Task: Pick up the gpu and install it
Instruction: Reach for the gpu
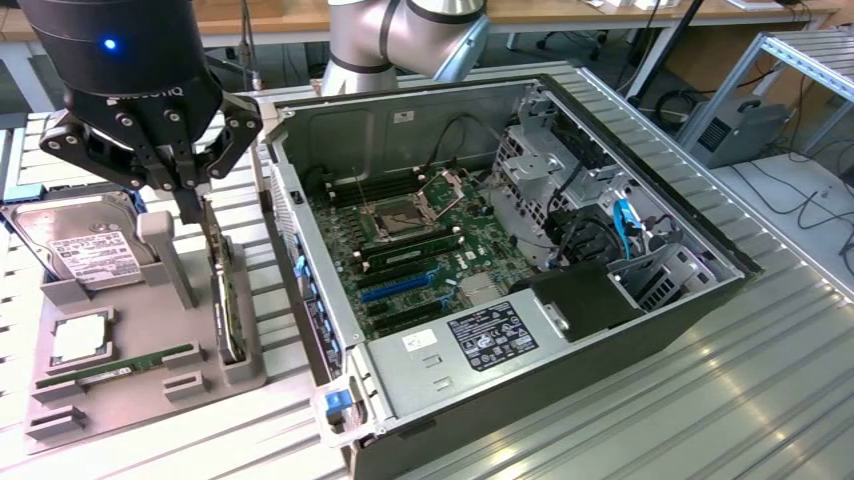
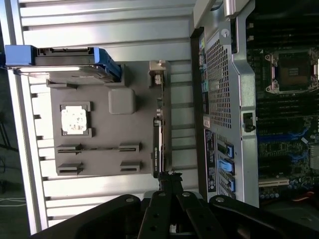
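The gpu [image 1: 227,290] stands on its edge in a slot of the grey holder [image 1: 134,400], on the exterior view's left beside the open computer case [image 1: 441,375]. It is a thin dark card [image 2: 157,144] with a metal bracket at one end. My gripper [image 1: 192,205] hangs above the card's far end with its fingers shut together. I see nothing pinched between them. In the wrist view the gripper [image 2: 169,178] has its tips over one end of the card. Inside the case the motherboard [image 1: 414,250] lies exposed, with blue slots [image 1: 400,288].
The holder [image 2: 114,164] also carries a hard drive [image 1: 87,250], a processor chip [image 1: 80,340] and a green RAM stick [image 1: 114,368]. The case's rear wall [image 2: 222,99] stands close beside the card. Drive cages and cables [image 1: 587,220] crowd the case's far side.
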